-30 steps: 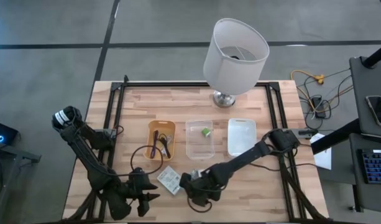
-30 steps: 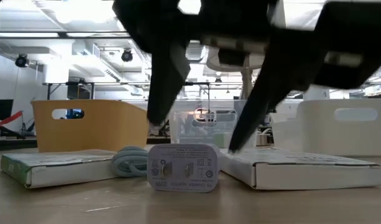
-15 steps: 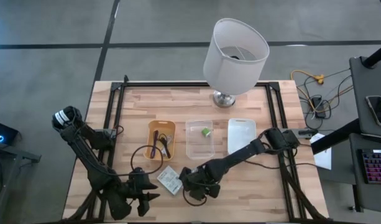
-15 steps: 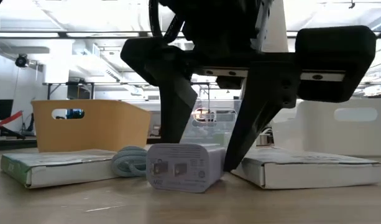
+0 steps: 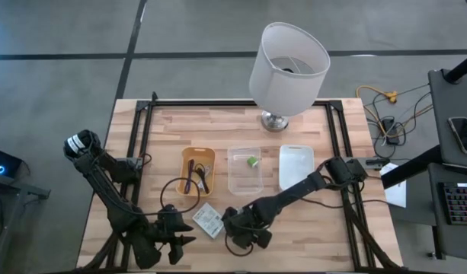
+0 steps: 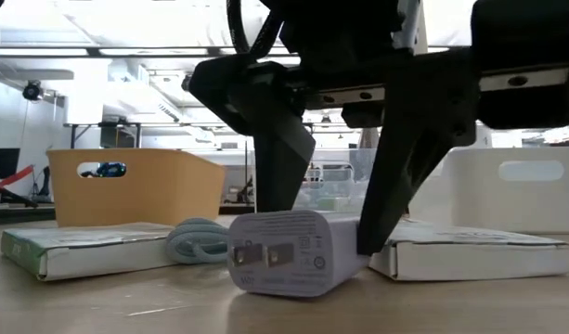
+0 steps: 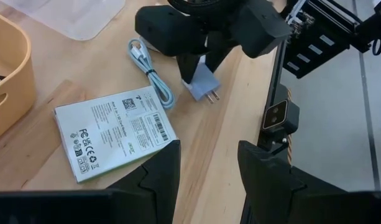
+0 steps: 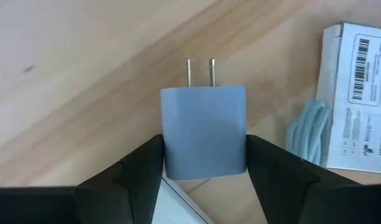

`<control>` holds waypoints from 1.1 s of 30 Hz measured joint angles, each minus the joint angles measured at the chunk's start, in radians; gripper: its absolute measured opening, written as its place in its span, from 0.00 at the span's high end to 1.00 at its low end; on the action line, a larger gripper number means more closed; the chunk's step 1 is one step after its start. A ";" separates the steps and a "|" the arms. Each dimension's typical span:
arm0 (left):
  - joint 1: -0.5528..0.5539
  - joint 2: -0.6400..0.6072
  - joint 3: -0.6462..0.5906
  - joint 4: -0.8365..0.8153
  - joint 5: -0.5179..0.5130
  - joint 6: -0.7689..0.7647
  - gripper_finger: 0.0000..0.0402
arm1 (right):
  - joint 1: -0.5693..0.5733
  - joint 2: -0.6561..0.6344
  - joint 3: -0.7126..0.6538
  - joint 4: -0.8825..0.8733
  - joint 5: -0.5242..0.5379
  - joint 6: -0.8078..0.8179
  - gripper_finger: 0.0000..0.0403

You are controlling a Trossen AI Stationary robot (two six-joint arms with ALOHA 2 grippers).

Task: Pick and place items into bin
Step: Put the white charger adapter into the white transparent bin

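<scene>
My right gripper (image 8: 202, 155) (image 5: 241, 234) is down at the table's near middle, shut on a small bluish-grey plug charger (image 8: 202, 127) (image 6: 289, 264). A pale grey cable (image 7: 150, 71) (image 6: 196, 241) lies coiled beside it, next to a flat white printed packet (image 5: 208, 221) (image 7: 115, 134). A second packet (image 6: 470, 250) lies flat to the charger's other side. My left gripper (image 7: 209, 168) (image 5: 176, 240) waits open near the near-left edge. Dark cords lie in the yellow bin (image 5: 197, 171), and a green cube (image 5: 252, 161) sits in the clear bin (image 5: 244, 183). My right gripper pinches the charger between its two fingers (image 8: 137, 171), one on each side face (image 8: 168, 143). The fingers come from above, slanting down. The two prongs (image 8: 199, 71) point away from the fingers, toward the table's near edge. The charger sits tilted, its lower edge at the tabletop (image 6: 284, 289).
A big white lamp (image 5: 288, 68) stands at the table's far edge. A white bin (image 5: 296, 166) sits right of the clear bin. Black rails (image 5: 142, 129) run along the table's left and right sides. Bare wood (image 5: 309, 228) lies near right.
My right gripper has come down around the charger and shut on it, from fingers standing apart beside it to fingers on its sides. The charger has shifted toward the table's near edge and tipped from upright to tilted.
</scene>
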 joint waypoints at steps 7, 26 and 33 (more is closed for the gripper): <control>0.000 0.000 0.000 -0.001 0.000 0.000 0.64 | 0.000 -0.003 0.061 -0.008 0.065 0.182 0.54; 0.000 0.000 0.000 0.003 0.004 0.006 0.64 | -0.055 -0.012 0.504 -0.702 0.478 0.826 0.53; 0.000 0.000 0.000 0.004 0.005 0.006 0.64 | -0.170 -0.013 0.465 -0.823 0.502 0.923 0.53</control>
